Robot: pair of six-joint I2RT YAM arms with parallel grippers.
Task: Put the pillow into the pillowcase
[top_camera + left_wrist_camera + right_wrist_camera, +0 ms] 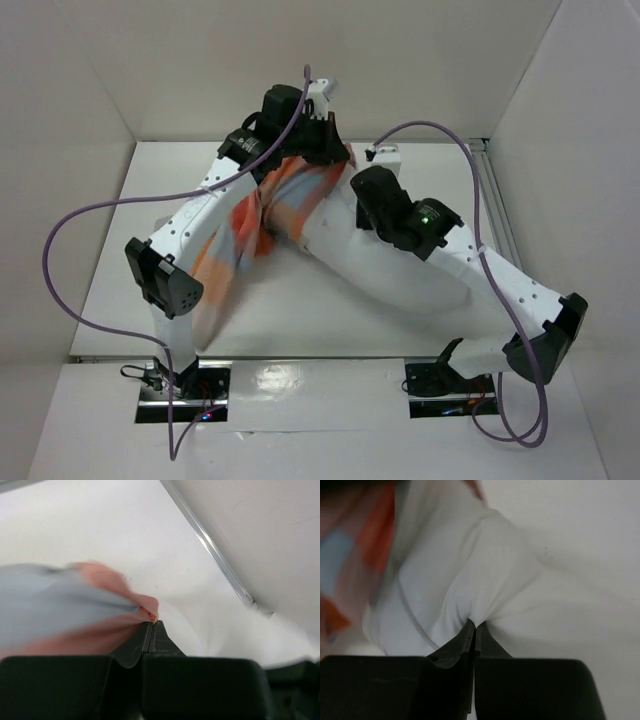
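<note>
The pillowcase, in orange, grey-blue and cream checks, lies bunched from the far middle of the table down toward the left arm. My left gripper is shut on its far edge; in the left wrist view the fingertips pinch an orange hem of the blurred pillowcase. The white pillow lies diagonally at centre right, its upper end against the pillowcase. My right gripper is shut on a fold of pillow cloth, fingertips together, with the pillowcase just to its left.
White enclosure walls stand at the back and on both sides. A metal rail runs along the table's right edge, and it also shows in the left wrist view as a rail. Purple cables loop over both arms.
</note>
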